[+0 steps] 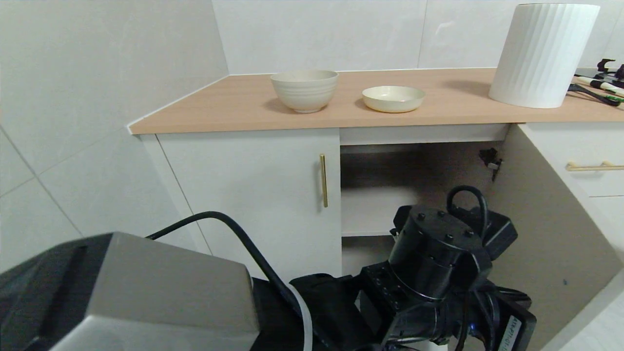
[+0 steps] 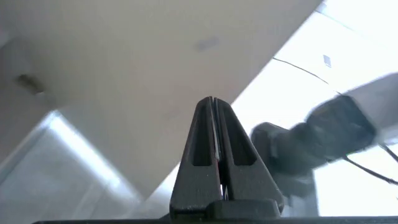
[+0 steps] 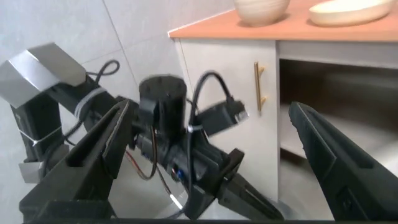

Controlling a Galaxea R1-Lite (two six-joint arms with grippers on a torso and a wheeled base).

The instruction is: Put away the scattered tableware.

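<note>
While my left gripper [image 2: 211,104] is holding its fingers [image 2: 198,155] flat together on nothing, my right gripper [image 3: 208,109] is gaping wide, its fingers [image 3: 93,155] standing well apart; both are hanging low before the cabinet [image 1: 253,195], whose right door [image 1: 551,219] is standing open. Up on the countertop [image 1: 219,109] the bowl [image 1: 304,90] and the shallow dish [image 1: 393,98] are sitting side by side, not touching; a white ribbed cylinder [image 1: 543,53] is standing farther right.
</note>
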